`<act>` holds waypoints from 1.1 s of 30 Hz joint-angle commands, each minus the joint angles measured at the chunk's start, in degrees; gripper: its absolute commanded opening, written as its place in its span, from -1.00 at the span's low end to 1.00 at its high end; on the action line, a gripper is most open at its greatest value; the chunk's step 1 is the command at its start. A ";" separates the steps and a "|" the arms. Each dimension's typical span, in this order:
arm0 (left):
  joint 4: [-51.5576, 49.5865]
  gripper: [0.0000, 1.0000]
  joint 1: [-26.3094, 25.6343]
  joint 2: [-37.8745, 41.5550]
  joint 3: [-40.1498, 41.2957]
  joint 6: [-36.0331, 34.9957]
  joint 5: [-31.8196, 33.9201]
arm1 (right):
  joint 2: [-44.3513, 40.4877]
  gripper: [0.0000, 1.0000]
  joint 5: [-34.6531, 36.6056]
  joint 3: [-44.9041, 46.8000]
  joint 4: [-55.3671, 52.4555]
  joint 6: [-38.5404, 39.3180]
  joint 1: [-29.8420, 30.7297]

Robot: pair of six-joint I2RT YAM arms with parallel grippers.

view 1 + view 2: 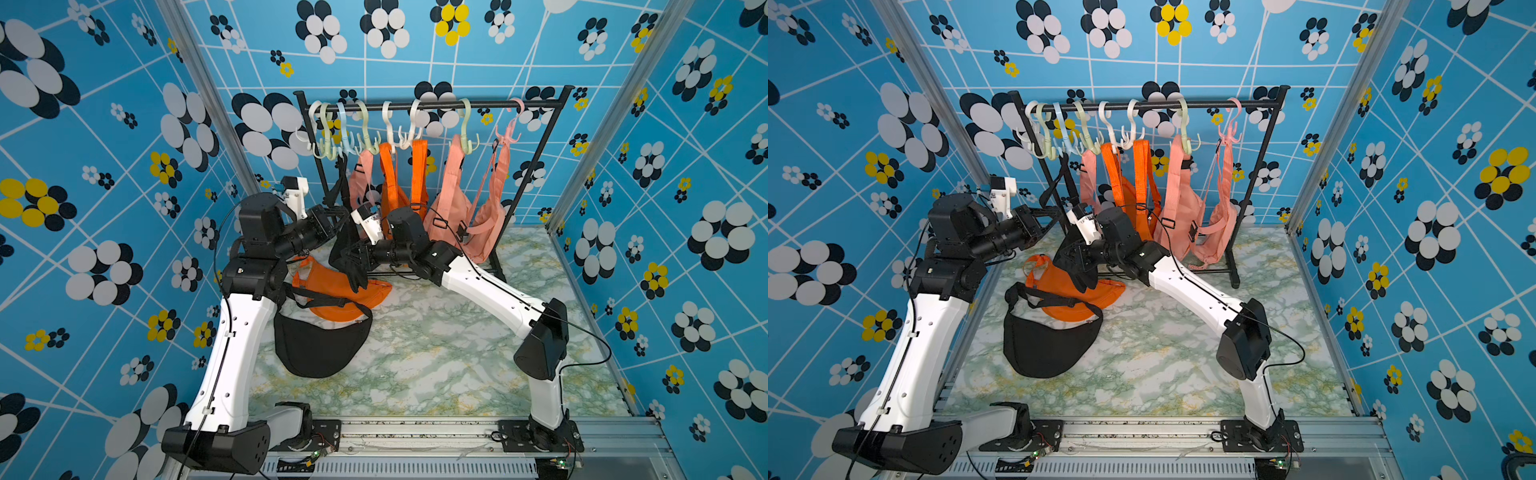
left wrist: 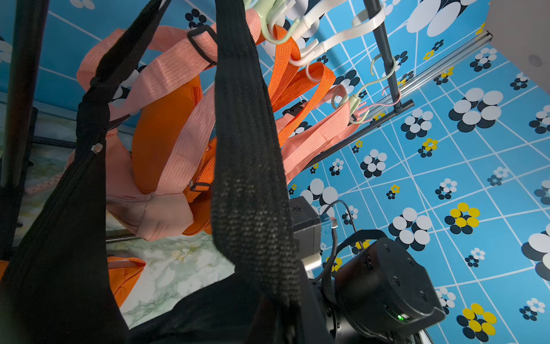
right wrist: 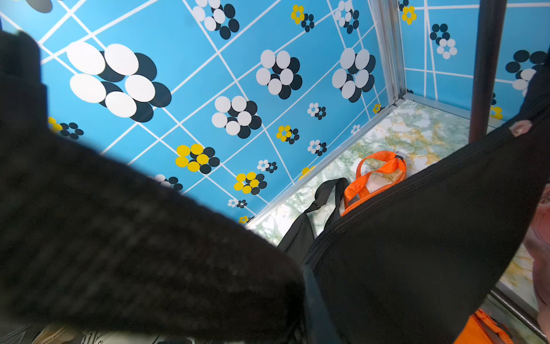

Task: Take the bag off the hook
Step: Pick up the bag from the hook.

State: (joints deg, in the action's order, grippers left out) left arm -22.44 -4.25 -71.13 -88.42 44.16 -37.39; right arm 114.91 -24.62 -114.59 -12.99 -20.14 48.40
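Left pincer (image 1: 334, 214) clamped on black bag (image 3: 416, 253); right pincer (image 1: 351, 255) (openness unclear) touches it.

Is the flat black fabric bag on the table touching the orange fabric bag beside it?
Touching. In both top views the strap of the flat black fabric bag lies across the orange fabric bag.

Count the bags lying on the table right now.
2: an orange bag beside the left arm, and a black bag just in front of it. The arms could hide another.
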 commanded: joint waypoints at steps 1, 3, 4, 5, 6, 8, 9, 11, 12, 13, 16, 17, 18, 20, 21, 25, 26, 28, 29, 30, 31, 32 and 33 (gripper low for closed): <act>1.91 -1.00 0.02 1.10 -1.65 -1.17 -2.02 | -1.21 -0.75 -0.73 -1.04 -0.62 0.86 0.00; 1.12 -1.00 0.12 2.01 -2.60 -2.65 -1.59 | -1.90 -0.88 0.36 -0.82 -1.10 1.39 -0.04; 0.70 -1.00 0.08 2.50 -2.93 -3.38 -0.96 | -2.34 -0.94 0.74 -0.80 -1.15 1.58 0.00; 0.24 -0.98 0.14 3.07 -3.15 -4.12 -0.08 | -2.72 -1.00 0.84 -0.94 -1.17 1.77 -0.02; -0.28 -0.95 0.20 3.48 -3.29 -4.71 0.84 | -3.16 -1.00 0.76 -1.23 -1.32 1.90 0.00; -1.07 -0.82 0.21 4.08 -3.42 -5.83 2.53 | -3.93 -1.00 0.32 -2.31 -1.68 2.23 0.03; -1.34 -0.75 0.21 4.32 -3.41 -6.25 3.02 | -4.37 -1.00 -0.10 -3.09 -2.34 2.52 0.03; -1.73 -0.38 0.35 4.42 -3.38 -6.67 3.55 | -5.42 -1.00 -0.55 -4.13 -3.20 3.06 -0.04; -1.81 0.01 0.47 4.48 -3.40 -6.97 3.55 | -6.12 -1.00 -0.82 -4.19 -3.38 3.30 -0.02; -1.82 0.41 0.60 4.39 -3.34 -7.27 3.66 | -6.81 -1.00 -1.10 -4.16 -3.52 3.44 0.02; -2.17 0.98 1.44 4.19 -2.86 -9.92 6.00 | -9.52 -1.00 -1.22 -3.10 -4.23 4.45 0.02; -2.64 0.98 1.92 4.00 -2.60 -10.96 7.96 | -10.53 -1.00 -0.98 -2.43 -4.40 4.72 -0.03; -3.05 0.98 2.79 3.62 -2.31 -11.96 9.96 | -11.82 -1.00 -0.59 -1.43 -4.42 5.21 0.00; -3.76 0.98 4.34 2.21 -2.08 -13.42 12.86 | -14.48 -1.00 0.93 1.16 -4.19 6.15 0.03; -4.36 0.98 4.96 1.04 -2.39 -14.21 13.97 | -16.15 -1.00 2.04 2.73 -4.15 6.99 -0.04; -5.13 0.98 5.31 -4.94 -4.37 -16.83 15.42 | -20.90 -1.00 5.96 6.58 -4.10 9.50 -0.02; -5.30 0.98 5.31 -6.90 -5.15 -16.87 15.20 | -21.96 -1.00 6.96 7.26 -3.99 10.04 -0.02; -5.38 0.98 5.22 -10.32 -6.77 -16.67 13.84 | -23.65 -1.00 8.53 7.99 -4.23 11.03 -0.06; -5.41 0.98 5.05 -11.71 -7.59 -16.66 13.53 | -24.32 -1.00 9.10 8.26 -4.27 11.45 -0.23; -5.29 0.98 4.81 -13.29 -8.29 -16.77 13.40 | -25.23 -1.00 9.70 8.60 -4.31 11.86 -0.37; -5.17 0.98 4.43 -14.46 -8.96 -17.06 13.52 | -25.83 -1.00 10.06 8.86 -4.17 12.02 -0.56; -4.94 0.98 4.21 -15.72 -9.46 -17.30 13.65 | -26.54 -1.00 10.34 9.23 -3.95 12.01 -0.89; -4.87 0.97 3.85 -16.87 -10.20 -17.64 13.85 | -27.20 -1.00 10.55 9.53 -3.48 11.97 -1.32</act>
State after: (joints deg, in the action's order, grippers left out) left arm -26.87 0.51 -86.21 -95.11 28.71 -23.88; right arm 90.08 -16.97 -106.32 -17.47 -10.07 48.14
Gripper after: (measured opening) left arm 0.988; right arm 0.060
